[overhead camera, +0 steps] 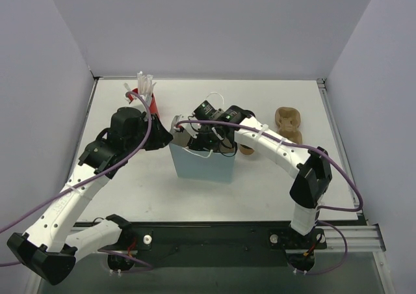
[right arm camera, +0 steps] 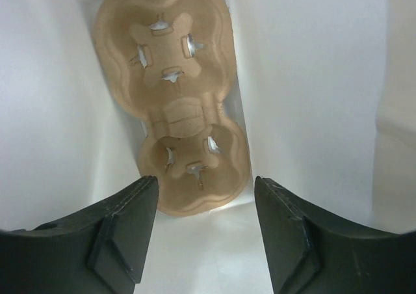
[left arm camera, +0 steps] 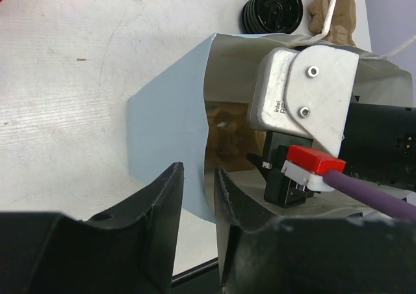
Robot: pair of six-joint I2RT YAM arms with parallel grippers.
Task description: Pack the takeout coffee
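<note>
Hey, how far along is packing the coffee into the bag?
Done: the cardboard carrier lies flat on the floor of the bag. In hand: the right gripper hangs open and empty above it; the left gripper straddles the bag's rim. Still to do: both carrier sockets are empty, and no lidded cup shows.

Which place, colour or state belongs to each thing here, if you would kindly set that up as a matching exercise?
Things:
1. bag
2. pulp carrier
3. stack of lids
4. right end effector

Descriptions:
A. black, on the table outside the bag
B. light blue outside, standing open
C. open, reaching down inside the bag
D. tan, lying on the bag's floor

Pairs: 1-B, 2-D, 3-A, 4-C
</note>
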